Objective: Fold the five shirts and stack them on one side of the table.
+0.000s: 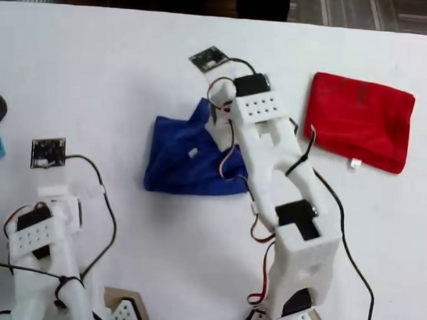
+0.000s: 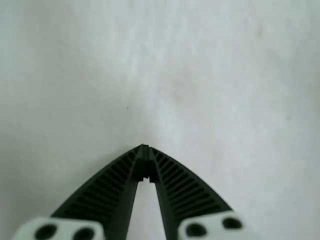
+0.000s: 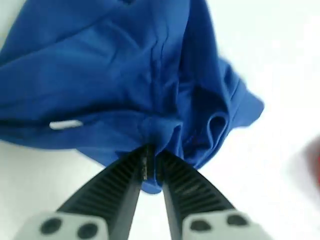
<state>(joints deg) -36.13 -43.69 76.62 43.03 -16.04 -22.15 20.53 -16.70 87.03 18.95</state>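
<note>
Small bunch of blue shirt (image 3: 125, 75) pinched in the right gripper (image 3: 149, 159), middle of the table (image 1: 97, 63). Might slip out if pulled fast. Nothing in the closed left gripper (image 2: 144, 154).

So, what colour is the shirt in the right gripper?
Blue. The shirt shows best in the right wrist view.

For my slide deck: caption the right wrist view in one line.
Right pincer shut on a bunched edge of the blue shirt lying on the white table.
</note>
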